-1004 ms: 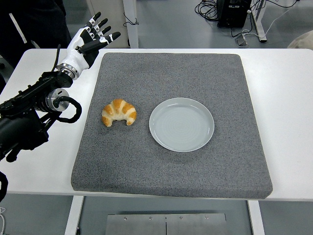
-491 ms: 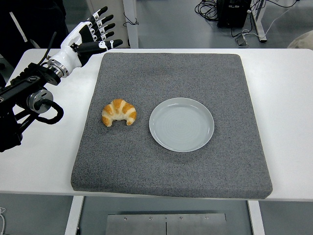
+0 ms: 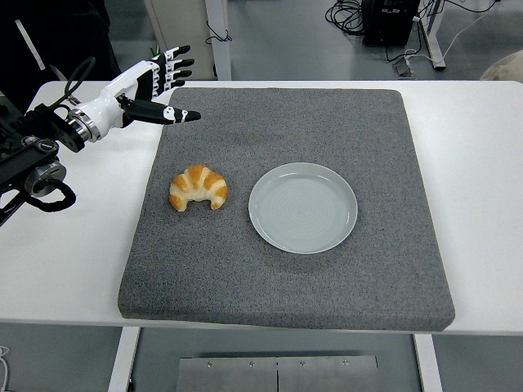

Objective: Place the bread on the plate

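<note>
Grey foam mat (image 3: 286, 269) is covering the middle of the white desk (image 3: 482, 163). The bread (image 3: 198, 187), a golden croissant, is lying on the mat's left half, just beside the empty pale plate (image 3: 303, 207) to its right, not touching it. The left hand (image 3: 153, 85) is hovering over the mat's far left corner, fingers (image 3: 178, 114) spread, holding nothing.
</note>
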